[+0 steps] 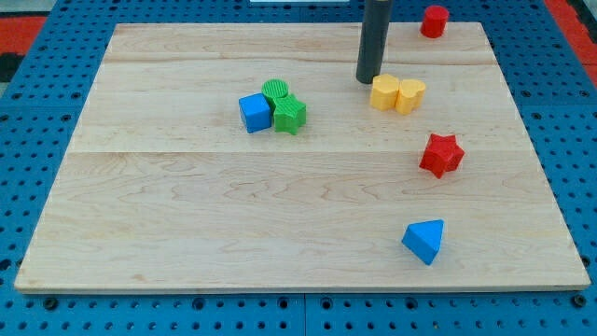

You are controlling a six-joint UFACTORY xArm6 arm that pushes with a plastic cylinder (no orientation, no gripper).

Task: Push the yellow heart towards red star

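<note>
The surface [187,215] carries my rod, whose tip [367,80] sits near the top edge, just up-left of the yellow pair. This end effector has no jaws, so it holds nothing. The yellow heart [410,95] touches the other yellow block [384,92], toward the right edge. The red star [441,155] lies below, apart. I judge the push barely begun; most travel remains.
</note>
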